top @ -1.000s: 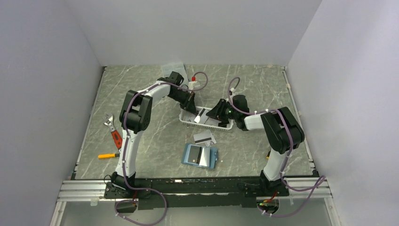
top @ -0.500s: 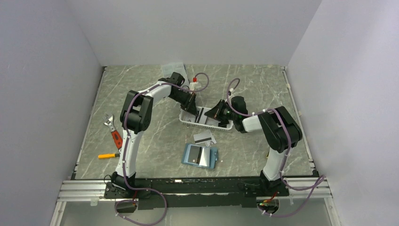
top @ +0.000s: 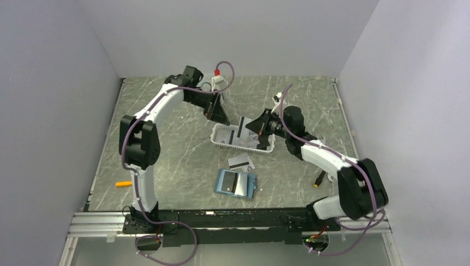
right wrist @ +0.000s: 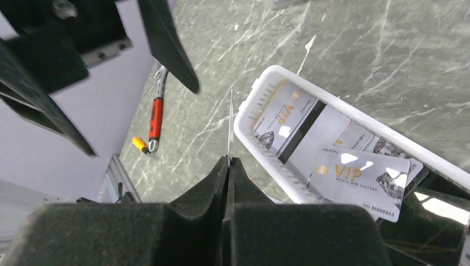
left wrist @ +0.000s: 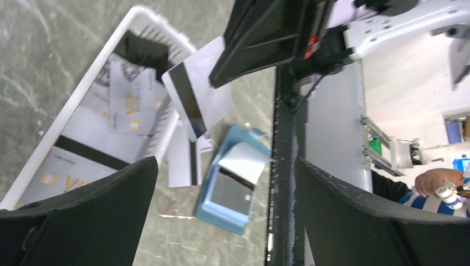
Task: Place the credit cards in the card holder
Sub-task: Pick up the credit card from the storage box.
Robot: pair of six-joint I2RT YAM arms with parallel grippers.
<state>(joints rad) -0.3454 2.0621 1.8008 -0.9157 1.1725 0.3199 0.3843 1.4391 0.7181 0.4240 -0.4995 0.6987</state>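
Above the basket [top: 221, 137], right jaws clamp a striped card [left wrist: 197, 102].

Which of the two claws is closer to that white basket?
Right. The right gripper hangs over the white basket, pinching a card; the left gripper is open, off past its far left corner.

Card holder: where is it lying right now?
In the top view the card holder lies open on the table, about centre and towards the near edge, just nearer than the loose cards and the white basket.
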